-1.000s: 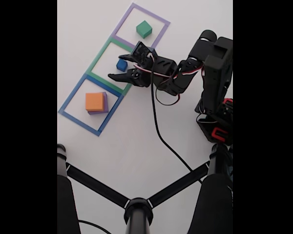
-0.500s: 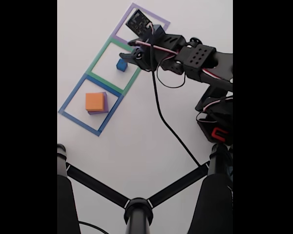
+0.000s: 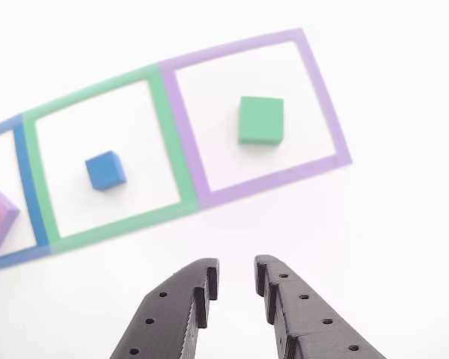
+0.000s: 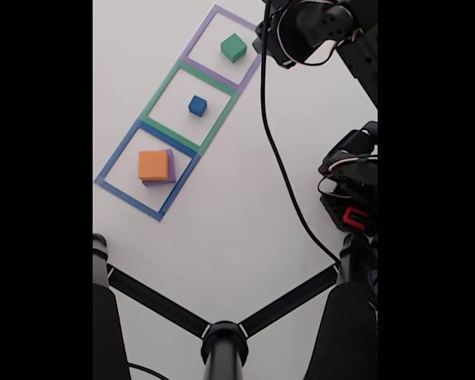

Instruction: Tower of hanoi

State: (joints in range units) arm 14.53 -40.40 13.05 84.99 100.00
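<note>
The green cube (image 3: 261, 120) (image 4: 233, 47) sits alone inside the purple taped square. In the green taped square rests the small blue cube (image 3: 105, 170) (image 4: 197, 105). The orange block (image 4: 153, 165) lies on the flat purple block (image 4: 171, 169) in the blue taped square; in the other view both are cut off at the left edge. My gripper (image 3: 236, 268) hovers above the table, nearer than the purple square, its jaws a narrow gap apart and holding nothing. The arm (image 4: 317, 32) is drawn up beside that square.
Three taped squares run in a diagonal row across the white table (image 4: 222, 214). A black cable (image 4: 277, 174) trails from the arm down to the base (image 4: 352, 206). Black stand struts (image 4: 222, 340) cross the bottom of the fixed view.
The gripper left the blue cube in the green square, then lifted and swung away toward the purple square. Its wide-open jaws have narrowed to a small gap.
</note>
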